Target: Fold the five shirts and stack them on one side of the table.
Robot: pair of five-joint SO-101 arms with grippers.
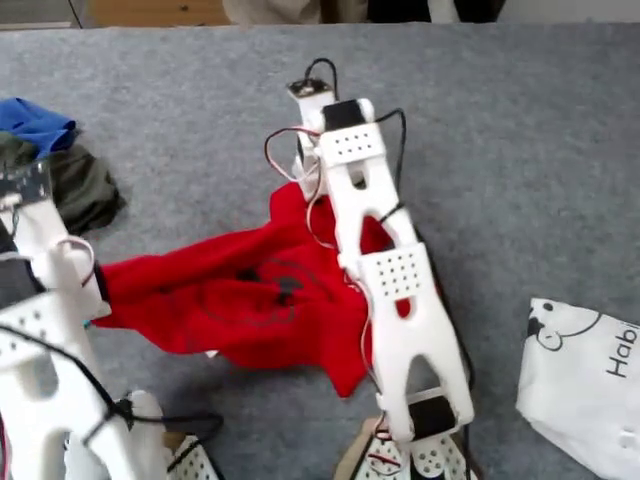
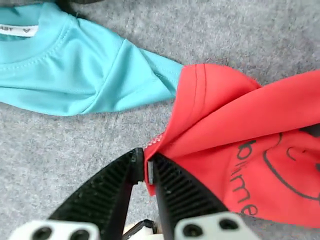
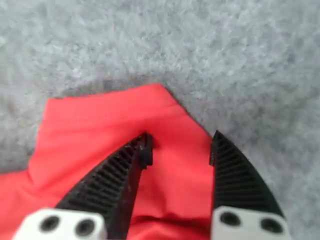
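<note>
Folding of the red shirt [image 2: 240, 130] appears to be the step in hand, and it looks early: the cloth lies rumpled across the middle of the worktop [image 1: 520, 130], with no clean fold showing. The left end effector [image 2: 148, 167] is pinched tight on 1 edge of the shirt, red fabric caught between its ribbed jaws. The right end effector [image 3: 180, 145] is partly open above a far corner of the same shirt, one jaw tip touching the cloth, gripping nothing. The next move probably calls for the right one to close on that corner, so both can pull the shirt flat. Just beside the left grip a teal shirt [image 2: 75, 65] lies, its sleeve tip meeting the red. A blue and dark heap [image 1: 60, 165] sits by the left edge; a white shirt [image 1: 585, 385] lies at the near right corner.
</note>
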